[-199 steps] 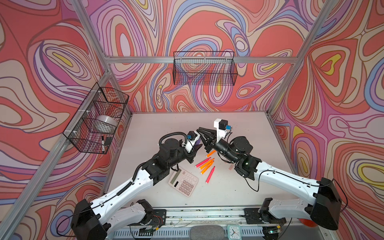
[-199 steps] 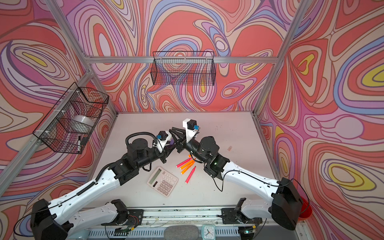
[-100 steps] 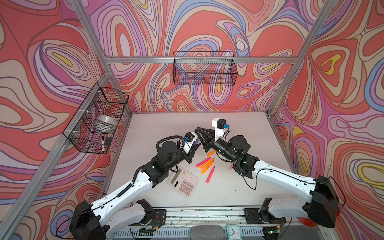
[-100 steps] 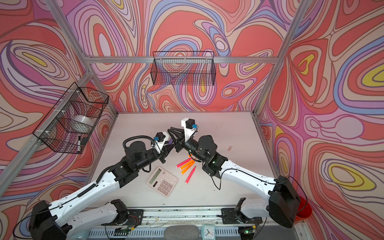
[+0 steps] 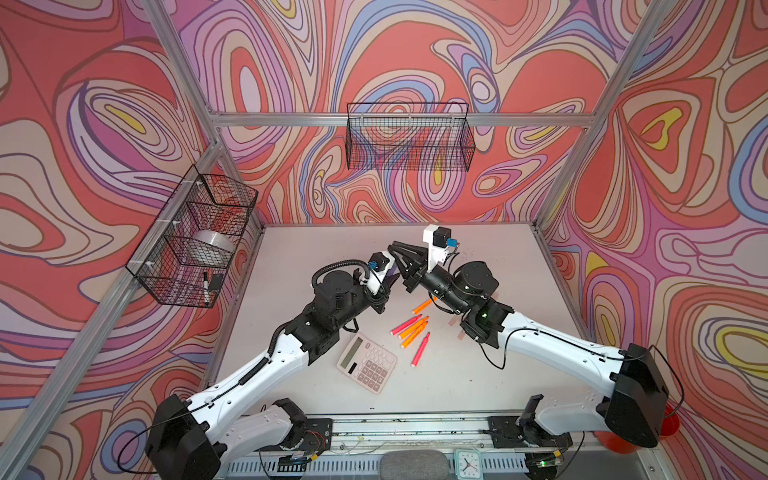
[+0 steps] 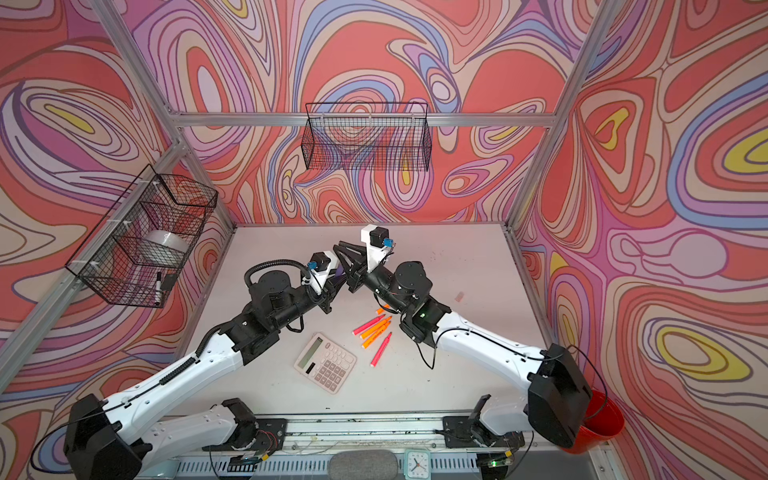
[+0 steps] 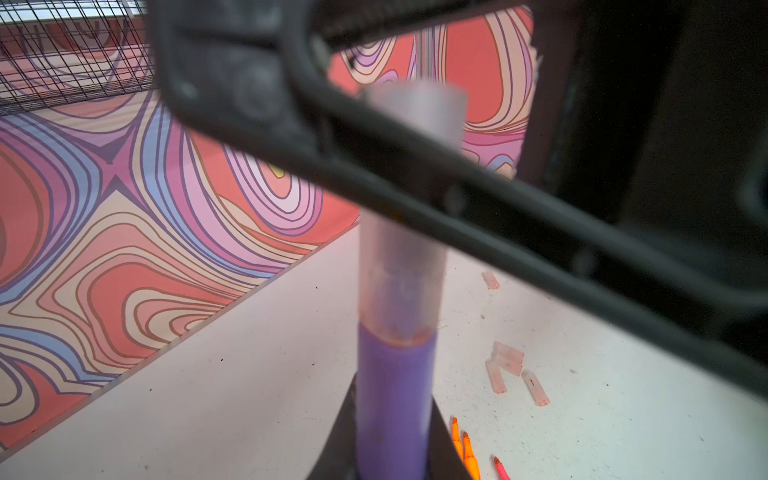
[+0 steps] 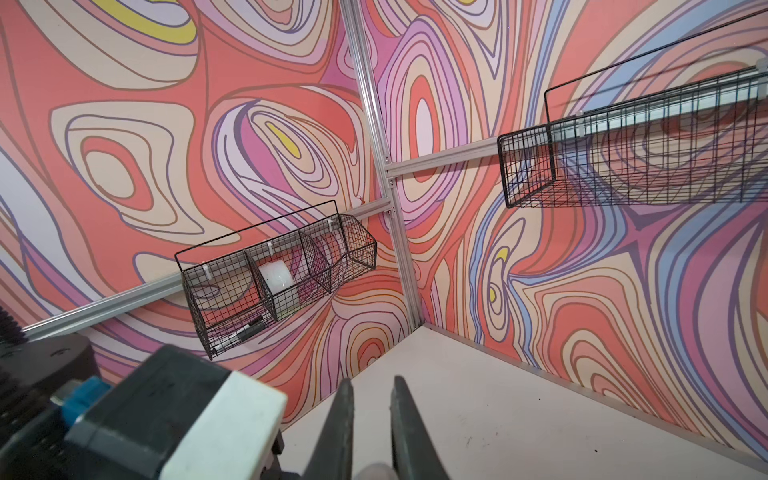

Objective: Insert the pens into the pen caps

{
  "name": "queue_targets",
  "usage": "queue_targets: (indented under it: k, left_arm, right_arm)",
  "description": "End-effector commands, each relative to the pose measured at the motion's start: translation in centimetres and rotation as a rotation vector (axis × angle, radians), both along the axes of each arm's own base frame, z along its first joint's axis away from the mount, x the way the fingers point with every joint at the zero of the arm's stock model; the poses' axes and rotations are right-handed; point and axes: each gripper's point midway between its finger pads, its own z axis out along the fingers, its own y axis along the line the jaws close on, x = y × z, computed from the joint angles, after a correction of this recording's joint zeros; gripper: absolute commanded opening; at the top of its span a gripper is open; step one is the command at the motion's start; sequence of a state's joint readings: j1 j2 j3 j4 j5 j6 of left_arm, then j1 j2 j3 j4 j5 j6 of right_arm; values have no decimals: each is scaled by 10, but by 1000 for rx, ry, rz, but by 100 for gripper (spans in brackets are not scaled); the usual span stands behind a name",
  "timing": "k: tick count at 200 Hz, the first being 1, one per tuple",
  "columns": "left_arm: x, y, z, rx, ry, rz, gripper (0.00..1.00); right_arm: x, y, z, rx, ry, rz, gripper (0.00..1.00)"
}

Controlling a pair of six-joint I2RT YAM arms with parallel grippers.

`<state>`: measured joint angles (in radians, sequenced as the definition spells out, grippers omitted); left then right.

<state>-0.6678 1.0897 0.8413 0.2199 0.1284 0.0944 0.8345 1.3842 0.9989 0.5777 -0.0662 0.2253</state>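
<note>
Purple plastic marks the middle of the bench (image 5: pixel 316 245): the purple pen (image 7: pixel 392 399) is held up in the air there, pinched low on its barrel by the left hand (image 5: pixel 387 281), with a frosted cap (image 7: pixel 405 257) over its tip. The right hand (image 8: pixel 372 390) meets it from the opposite side, clamped onto that cap. That, I'd say, explains the head-to-head pose: one arm steadies the barrel while the other pushes the cap along its axis. How fully it is seated I can't tell. Both top views show only the two hands nose to nose, with five loose pens (image 5: pixel 413 328) lying near the calculator (image 5: pixel 367 363); the joint itself is hidden. The left wrist view shows cap meeting barrel, and spare caps (image 7: pixel 505 361) on the bench beyond. The right wrist view catches just a pale sliver between its fingers.
</note>
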Motion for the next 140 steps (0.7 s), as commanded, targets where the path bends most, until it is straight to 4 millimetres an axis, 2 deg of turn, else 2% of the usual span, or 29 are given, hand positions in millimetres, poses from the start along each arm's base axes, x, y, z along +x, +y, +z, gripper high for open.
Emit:
queue_targets:
  k: [1,41,79,94,104,123,140]
  left_arm:
    - [-64,98,277,-675,-672,147,0]
    - [-68,106,287,-688,-686,166,0]
    - [-69,108,285,-697,-695,174,0]
    - [-69,108,286,-698,-694,171,0]
    - [-67,106,285,-694,-691,170,0]
    - [-63,106,283,-704,-694,179,0]
    - [-63,110,283,-724,-711,194,0]
  right_arm:
    - [-39,7,-239,-578,499,146,0]
    - [-43,10,-270,-650,542,187,0]
    - [-71,11,-288,-671,571,324,0]
    - [-74,6,-295,-699,595,319,0]
    - [-74,5,-291,-683,586,318,0]
    - [-94,16,-276,-621,570,451,0]
    - [-100,14,-279,-634,584,461,0]
